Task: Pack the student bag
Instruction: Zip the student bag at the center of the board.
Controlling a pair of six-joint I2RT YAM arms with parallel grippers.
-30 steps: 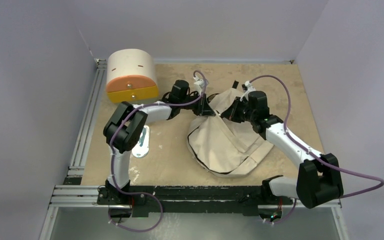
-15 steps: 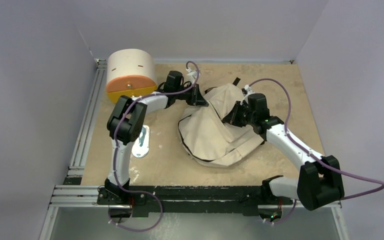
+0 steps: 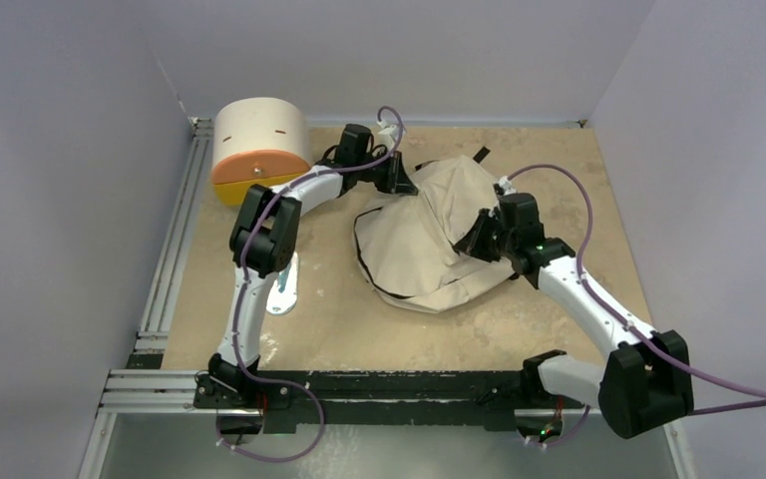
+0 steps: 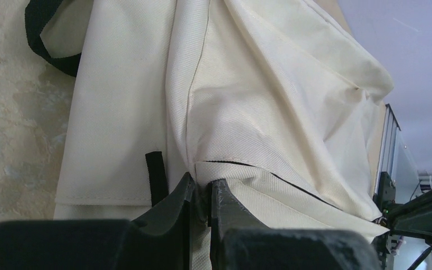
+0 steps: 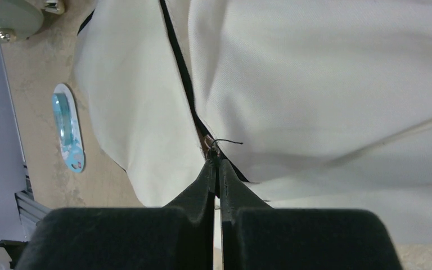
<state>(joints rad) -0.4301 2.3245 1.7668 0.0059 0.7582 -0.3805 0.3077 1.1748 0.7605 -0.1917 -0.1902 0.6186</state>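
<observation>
The left arm [image 3: 259, 235] covers part of a small flat white-and-blue object [image 3: 285, 295], too small to identify. Both wrist views cut off the large soft cream fabric backpack [image 4: 270, 101]. What the right gripper [image 5: 216, 162] pinches at its black zipper line [image 5: 179, 62] is too tiny to tell.

Student bag [image 3: 419, 249], drawer box [image 3: 259, 150] on table [image 3: 339, 319]

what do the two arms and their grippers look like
Both the left arm and right arm have white links joined by chunky black joints, each with a purple cable looping along it. The left gripper and right gripper have matt black, wedge-shaped fingers tapering to narrow tips.
</observation>
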